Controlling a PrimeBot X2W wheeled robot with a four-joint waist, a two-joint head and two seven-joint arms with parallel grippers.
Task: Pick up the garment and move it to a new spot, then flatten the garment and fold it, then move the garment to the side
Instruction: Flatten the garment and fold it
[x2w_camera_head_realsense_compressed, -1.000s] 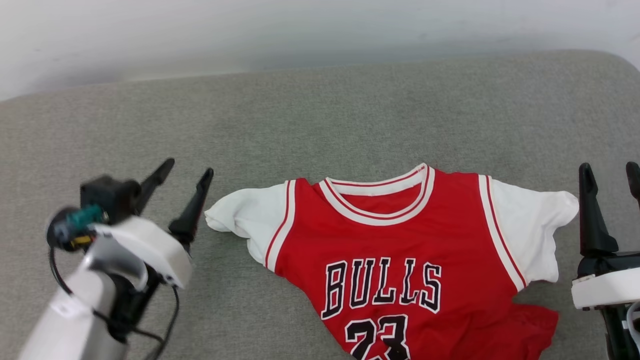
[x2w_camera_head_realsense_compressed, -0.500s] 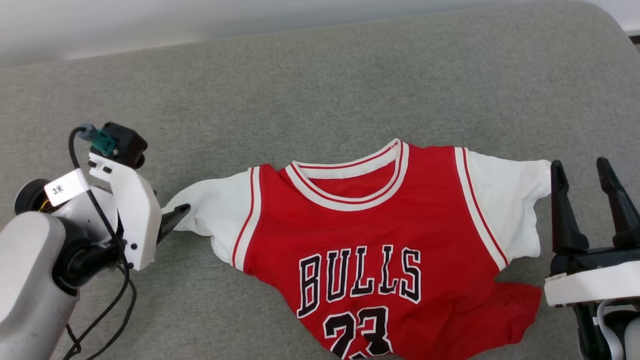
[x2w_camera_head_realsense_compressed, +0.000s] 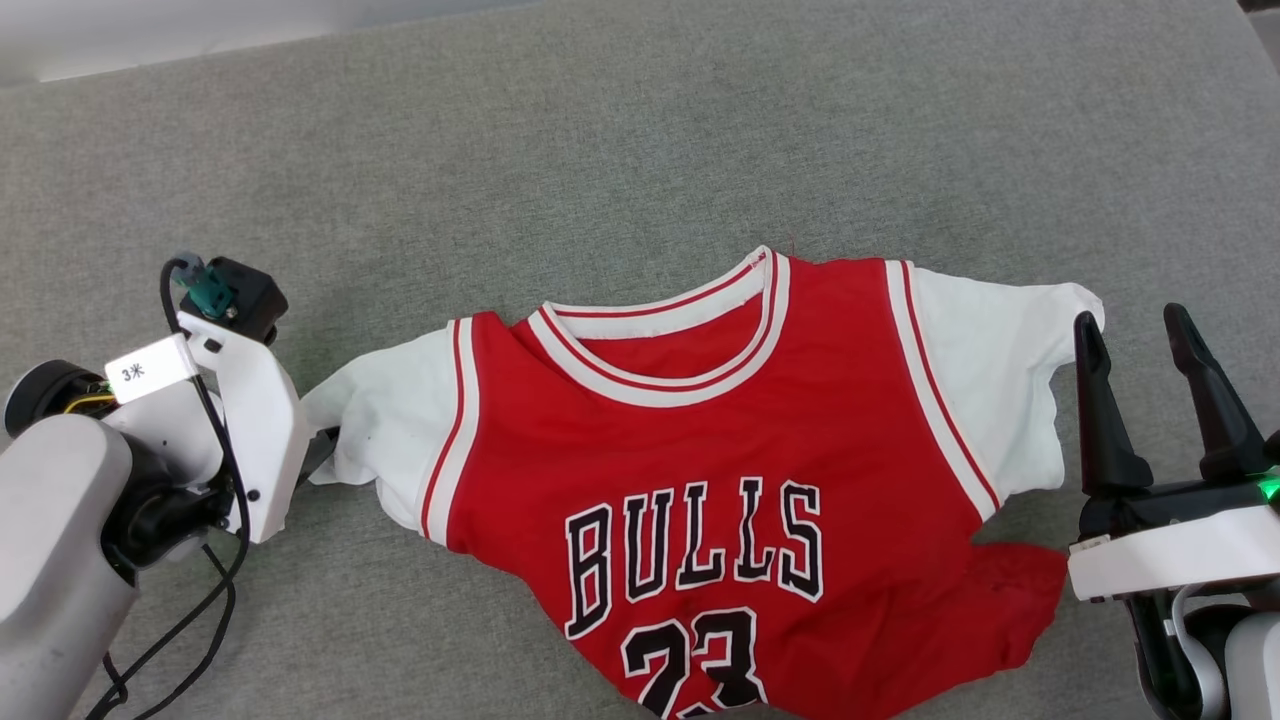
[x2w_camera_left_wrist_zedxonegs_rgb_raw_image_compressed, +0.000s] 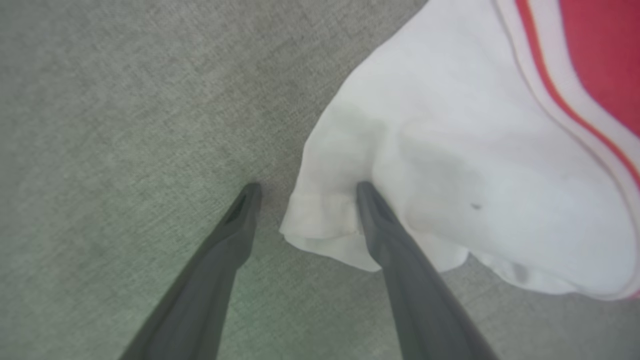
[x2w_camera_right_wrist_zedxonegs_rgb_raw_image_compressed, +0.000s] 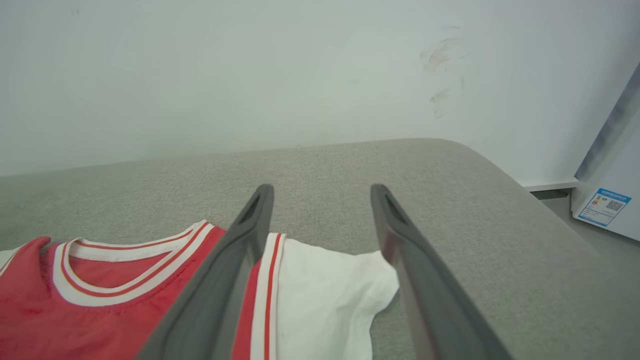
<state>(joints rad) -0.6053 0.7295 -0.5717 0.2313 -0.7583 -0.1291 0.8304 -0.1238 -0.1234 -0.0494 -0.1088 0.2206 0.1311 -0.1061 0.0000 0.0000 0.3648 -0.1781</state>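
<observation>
One second had brought the left gripper (x2w_camera_left_wrist_zedxonegs_rgb_raw_image_compressed: 307, 187) down astride the hem of a white sleeve (x2w_camera_left_wrist_zedxonegs_rgb_raw_image_compressed: 450, 175) of the red jersey shirt (x2w_camera_head_realsense_compressed: 700, 440), which lay on the grey fabric cushion (x2w_camera_head_realsense_compressed: 600, 150). Its fingers stood apart, as did those of the right gripper (x2w_camera_head_realsense_compressed: 1130, 318), so a pinch seemed next.

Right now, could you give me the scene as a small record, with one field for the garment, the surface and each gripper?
garment: red jersey, white sleeves, front up, lower corner rumpled
surface: grey fabric cushion
left gripper: open, fingers straddle one sleeve's edge, one pressing the cloth
right gripper: open, by the other sleeve, contact unclear
</observation>
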